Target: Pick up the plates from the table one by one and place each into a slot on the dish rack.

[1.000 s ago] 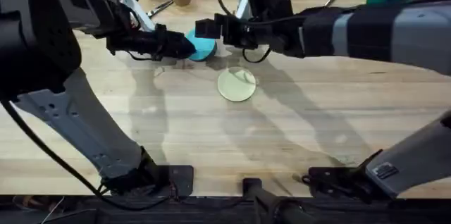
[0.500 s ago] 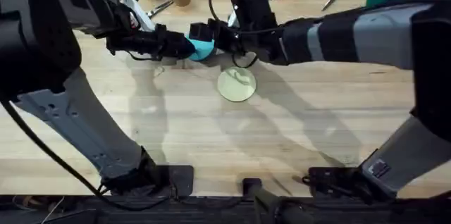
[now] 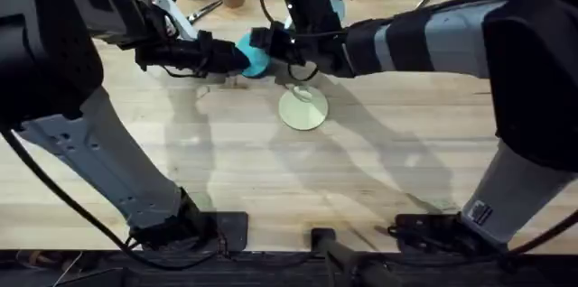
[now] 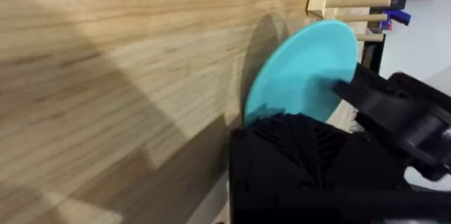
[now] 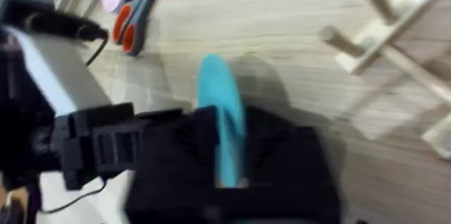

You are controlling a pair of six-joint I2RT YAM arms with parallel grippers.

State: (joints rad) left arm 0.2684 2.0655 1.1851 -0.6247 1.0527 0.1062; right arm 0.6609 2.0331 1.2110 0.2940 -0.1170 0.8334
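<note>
I have the left arm's fingers clamped and the right arm's closing on the blue plate [image 3: 254, 56], mid-handover, held on edge to suit the dish rack [image 5: 394, 41]; the cream plate [image 3: 302, 108] waits on the surface [image 3: 361, 179].

Blue plate [image 3: 253, 55] largely covered overhead by left gripper [image 3: 228, 56] and right gripper [image 3: 264, 41]; only a small patch exposed between them. Lower edge of same plate hidden behind black finger body in left wrist view. Seen edge-on and blurred in right wrist view, lower part lost between dark fingers. Dish rack [image 5: 394, 37] cut off by frame edge, pegs soft and blurred. Rack almost wholly masked overhead by right arm. Scissors [image 5: 134, 13] partly cropped, blurred.
</note>
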